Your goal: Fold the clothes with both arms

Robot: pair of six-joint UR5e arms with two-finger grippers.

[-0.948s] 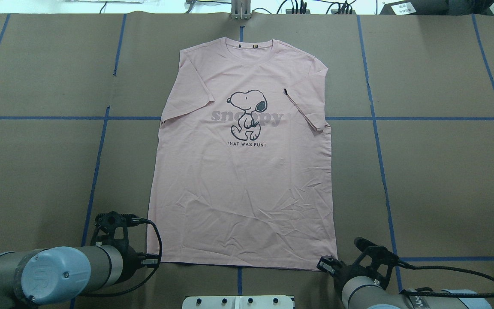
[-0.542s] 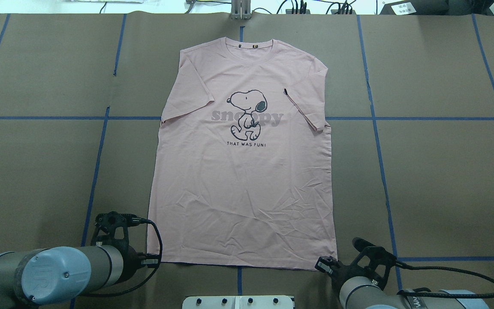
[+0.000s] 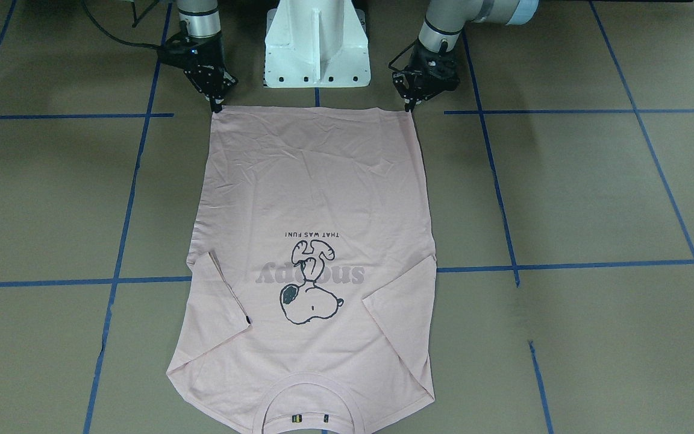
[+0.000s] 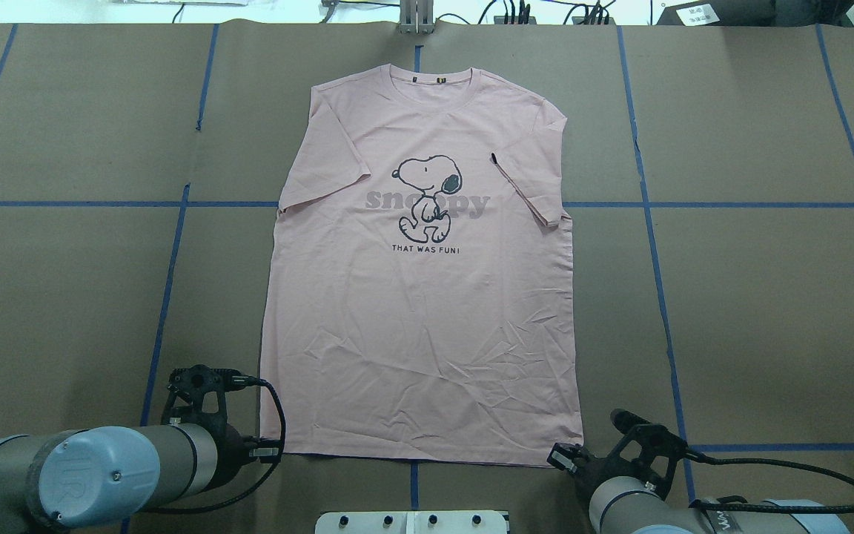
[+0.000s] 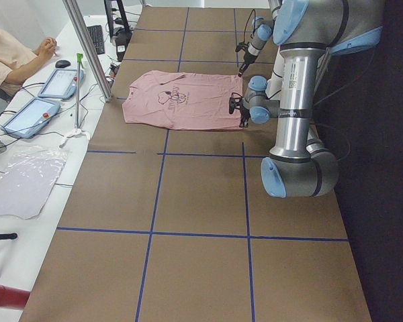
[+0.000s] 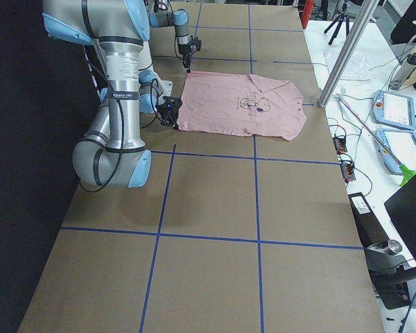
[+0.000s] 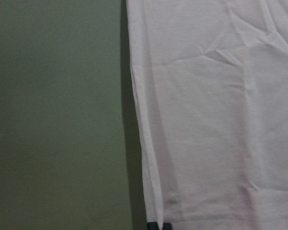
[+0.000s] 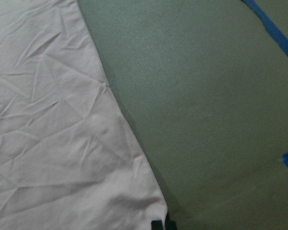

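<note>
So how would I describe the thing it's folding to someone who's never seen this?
Find the brown table marked with blue tape. Flat in its middle lies a pale pink T-shirt, the only cloth there, with a cartoon dog on its chest.

- Pink shirt (image 6: 239, 104) lies flat on the brown worktop (image 6: 208, 201), print up, hem toward the arms
- Near right arm (image 6: 121, 69) stands tall, its claw (image 6: 172, 113) low at the near hem corner
- Far left arm (image 6: 182, 35) points down, claw (image 6: 187, 67) at the far hem corner
- Blue tape (image 6: 257, 201) crosses the worktop
- Metal post (image 6: 347, 52) rises just beside the collar
</note>
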